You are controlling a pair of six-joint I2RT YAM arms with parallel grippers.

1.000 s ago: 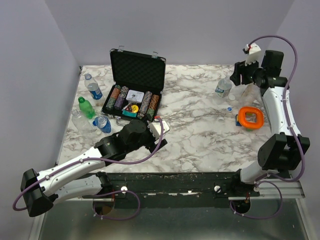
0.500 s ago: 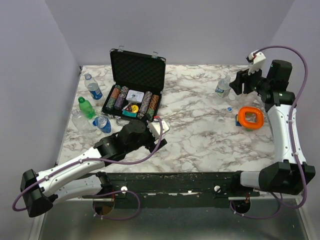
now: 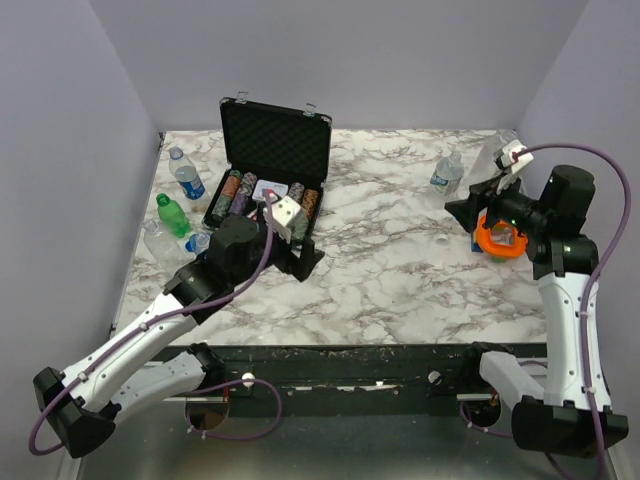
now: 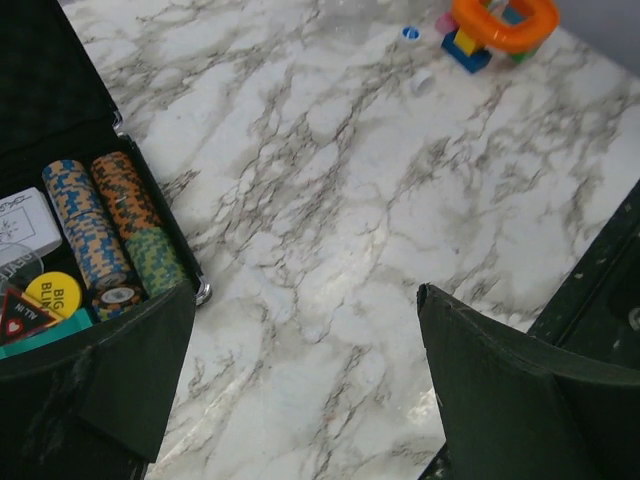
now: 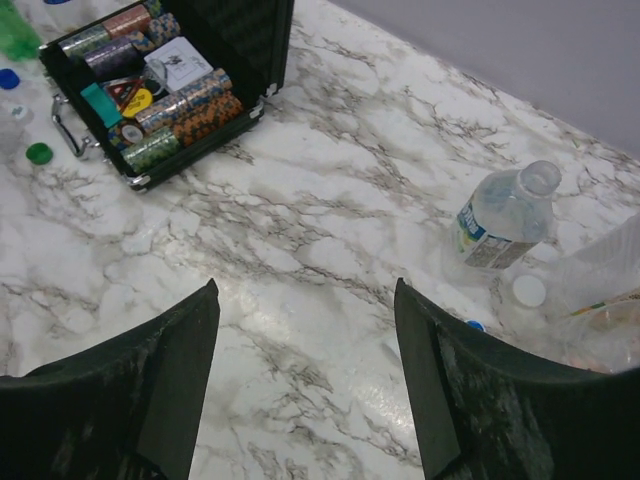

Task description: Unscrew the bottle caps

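An uncapped clear bottle [image 5: 505,215] with a blue label stands at the back right [image 3: 445,175]. Beside it lie a white cap [image 5: 528,290] and a blue cap [image 5: 475,325], and another clear bottle [image 5: 600,265] stands to their right. My right gripper [image 5: 305,285] hovers open over bare marble, short of that bottle, holding nothing. At the far left stand a blue-labelled bottle [image 3: 185,178] and a green bottle [image 3: 172,215], with more bottles standing beside them. My left gripper [image 4: 303,295] is wide open above the table next to the chip case, empty.
An open black chip case [image 3: 270,190] with striped chips stands at the back left. An orange ring toy [image 3: 502,235] on coloured blocks sits at the right, just beside my right gripper [image 3: 462,210]. Loose green [image 5: 38,153] and blue [image 5: 8,78] caps lie near the left bottles.
My left arm has risen and swung back toward the chip case. My right arm has pulled away from the back-right bottles toward the orange ring, and its jaws have widened a little.
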